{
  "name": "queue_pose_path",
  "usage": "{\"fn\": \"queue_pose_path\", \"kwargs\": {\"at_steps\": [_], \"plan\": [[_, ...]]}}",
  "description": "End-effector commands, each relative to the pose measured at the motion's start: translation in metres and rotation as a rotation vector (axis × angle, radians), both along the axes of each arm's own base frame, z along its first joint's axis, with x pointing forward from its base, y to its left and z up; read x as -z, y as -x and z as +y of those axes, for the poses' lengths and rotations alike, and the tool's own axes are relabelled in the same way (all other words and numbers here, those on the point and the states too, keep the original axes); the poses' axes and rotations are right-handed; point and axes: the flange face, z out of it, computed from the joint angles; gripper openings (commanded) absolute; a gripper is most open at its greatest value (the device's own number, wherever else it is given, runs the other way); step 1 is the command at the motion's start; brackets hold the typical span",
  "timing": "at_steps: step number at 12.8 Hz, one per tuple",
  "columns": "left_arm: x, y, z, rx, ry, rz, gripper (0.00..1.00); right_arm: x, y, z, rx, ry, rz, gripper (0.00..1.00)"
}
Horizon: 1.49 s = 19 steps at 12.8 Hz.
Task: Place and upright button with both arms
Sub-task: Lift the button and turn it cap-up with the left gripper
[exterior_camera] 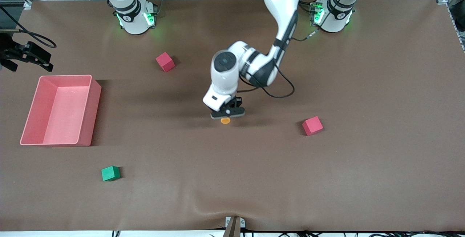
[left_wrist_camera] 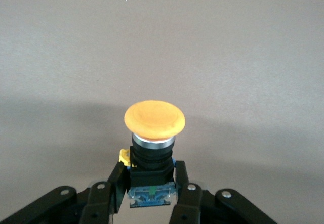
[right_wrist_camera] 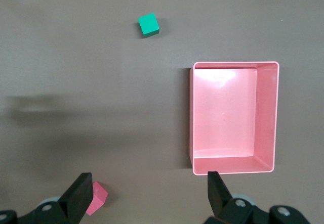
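Left gripper [exterior_camera: 228, 115] over table [exterior_camera: 363, 84] middle, clamped on button [left_wrist_camera: 153, 133] body, orange cap outward. Right gripper [right_wrist_camera: 147, 196] spread wide, holding nothing, above pink bin [right_wrist_camera: 233, 118].

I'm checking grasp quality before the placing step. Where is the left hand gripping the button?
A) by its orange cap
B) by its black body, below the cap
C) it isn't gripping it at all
B: in the left wrist view the left hand has its fingers clamped on the black body of the button, the orange cap clear of them.
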Motion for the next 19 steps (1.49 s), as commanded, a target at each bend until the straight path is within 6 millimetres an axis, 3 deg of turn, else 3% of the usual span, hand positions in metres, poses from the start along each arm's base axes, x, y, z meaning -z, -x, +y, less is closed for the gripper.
{"fn": "queue_pose_path", "kwargs": {"at_steps": [1, 6, 8, 10, 14, 19], "plan": [[0.000, 0.008, -0.006, -0.072, -0.083, -0.135, 0.00, -0.003, -0.001, -0.004, 0.013, -0.027, 0.004, 1.00], [0.038, 0.036, -0.035, -0.189, -0.084, -0.403, 0.00, -0.003, -0.001, -0.003, 0.010, -0.027, 0.005, 1.00], [0.042, 0.038, -0.036, -0.217, -0.088, -0.489, 0.00, -0.003, -0.001, -0.003, 0.010, -0.027, 0.004, 1.00], [0.043, 0.052, -0.050, -0.213, -0.031, -0.540, 0.00, -0.003, -0.001, -0.003, 0.010, -0.027, 0.004, 1.00], [0.072, 0.058, -0.049, -0.186, -0.056, -0.687, 0.00, -0.002, -0.001, -0.003, 0.010, -0.027, 0.004, 1.00], [0.126, 0.063, -0.040, -0.136, -0.094, -0.803, 0.00, -0.002, -0.001, -0.003, 0.010, -0.027, 0.005, 1.00]]}}
